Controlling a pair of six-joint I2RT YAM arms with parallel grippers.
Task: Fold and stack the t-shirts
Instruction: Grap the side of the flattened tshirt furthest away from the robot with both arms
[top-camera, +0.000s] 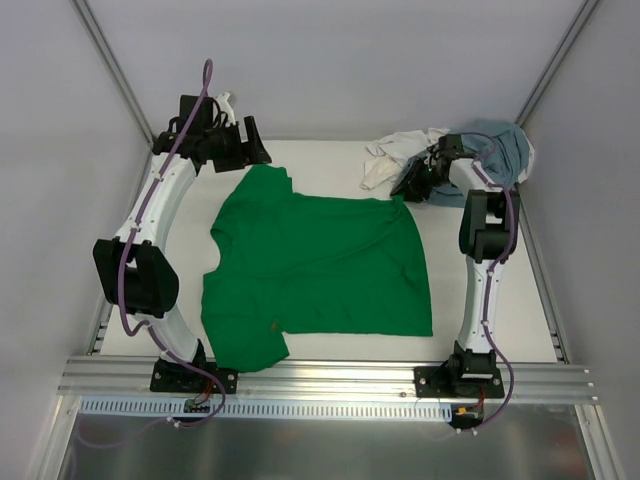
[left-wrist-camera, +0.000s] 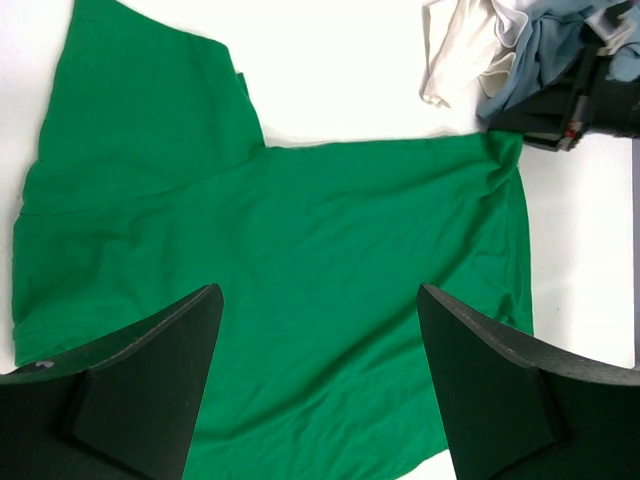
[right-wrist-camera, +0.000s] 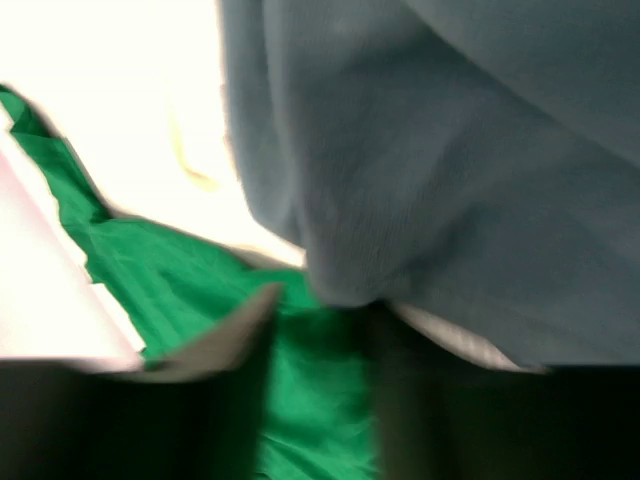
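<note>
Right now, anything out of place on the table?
Two things. The green t-shirt lies flat but askew, its near sleeve lapping onto the front rail. The white t-shirt and grey-blue t-shirt sit crumpled together in the far right corner.

No writing, label or number is legible anywhere — nothing to read

A white counter sits inside a pale grey enclosure: a back wall beyond its far edge and side walls along its left and right edges. Slim metal posts rise slantwise from the two far corners. An aluminium rail runs along the near edge, with a white slotted strip just below it and a brushed metal panel beneath that. The light is even and soft, with faint shadows.
</note>
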